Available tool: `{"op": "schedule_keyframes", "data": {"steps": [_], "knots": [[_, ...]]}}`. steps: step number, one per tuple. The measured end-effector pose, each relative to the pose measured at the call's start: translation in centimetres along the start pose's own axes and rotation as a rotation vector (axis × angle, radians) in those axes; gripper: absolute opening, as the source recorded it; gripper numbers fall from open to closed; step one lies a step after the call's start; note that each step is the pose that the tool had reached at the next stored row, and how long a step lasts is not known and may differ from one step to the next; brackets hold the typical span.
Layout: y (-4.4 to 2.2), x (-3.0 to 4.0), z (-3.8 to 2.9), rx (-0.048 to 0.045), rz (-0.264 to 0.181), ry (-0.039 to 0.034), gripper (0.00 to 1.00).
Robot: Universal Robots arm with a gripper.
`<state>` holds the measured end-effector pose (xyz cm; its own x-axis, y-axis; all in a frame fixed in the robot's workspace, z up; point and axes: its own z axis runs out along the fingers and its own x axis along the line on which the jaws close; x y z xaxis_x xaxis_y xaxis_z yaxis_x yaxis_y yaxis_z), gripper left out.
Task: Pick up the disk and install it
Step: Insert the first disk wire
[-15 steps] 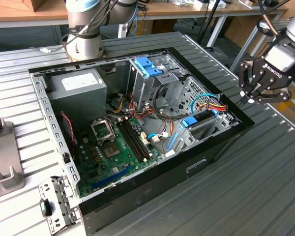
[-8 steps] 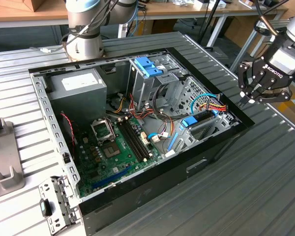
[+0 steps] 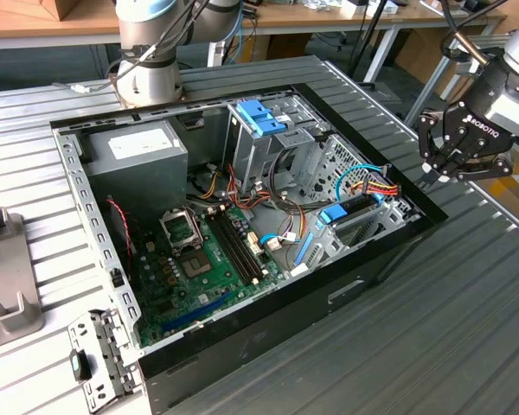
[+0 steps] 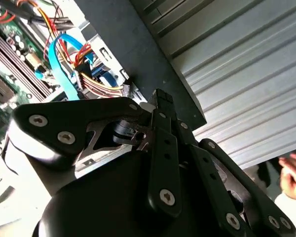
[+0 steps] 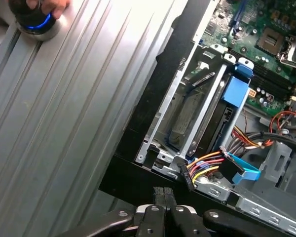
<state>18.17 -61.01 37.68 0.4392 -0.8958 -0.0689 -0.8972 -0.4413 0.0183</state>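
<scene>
The disk [image 3: 353,210] lies in the drive bay at the end of the open computer case [image 3: 268,337] on the exterior view's right. It has a dark body with a blue tab. In the first wrist view the disk [image 5: 234,96] sits beside an empty metal slot [image 5: 187,116]. My gripper [image 3: 427,178] hovers just outside that end of the case, above the slatted table. Its fingers are shut together with nothing between them, as the gripper [image 5: 163,191] and the gripper [image 4: 161,97] show in both wrist views.
A coloured cable bundle [image 3: 376,185] with a blue cable lies next to the disk. A tall metal cage with a blue latch [image 3: 259,117] stands mid-case, and the motherboard [image 3: 199,255] is on the exterior view's left. A person's hand [image 5: 44,7] holds a round device. The arm's base [image 3: 147,60] stands behind the case.
</scene>
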Motion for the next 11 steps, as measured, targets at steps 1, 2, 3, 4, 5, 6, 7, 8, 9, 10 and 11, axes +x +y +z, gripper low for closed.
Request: {"op": "schedule_keyframes", "data": {"steps": [1,2,3,4,5,6,7,8,9,10,11], "knots": [[0.0,0.0,0.01,-0.0024,-0.034,0.0006,0.1],[0.0,0.0,0.02,-0.0044,-0.063,0.0011,0.1],[0.0,0.0,0.02,-0.0053,-0.077,0.0015,0.1],[0.0,0.0,0.02,-0.0058,-0.085,0.0016,0.1],[0.0,0.0,0.02,-0.0059,-0.086,0.0016,0.1],[0.0,0.0,0.02,-0.006,-0.087,0.0017,0.1],[0.0,0.0,0.02,-0.006,-0.087,0.0016,0.1],[0.0,0.0,0.02,-0.0061,-0.088,0.0016,0.1],[0.0,0.0,0.02,-0.0062,-0.089,0.0017,0.11],[0.0,0.0,0.02,-0.0063,-0.091,0.0017,0.23],[0.0,0.0,0.02,-0.0063,-0.091,0.0017,0.23]]}}
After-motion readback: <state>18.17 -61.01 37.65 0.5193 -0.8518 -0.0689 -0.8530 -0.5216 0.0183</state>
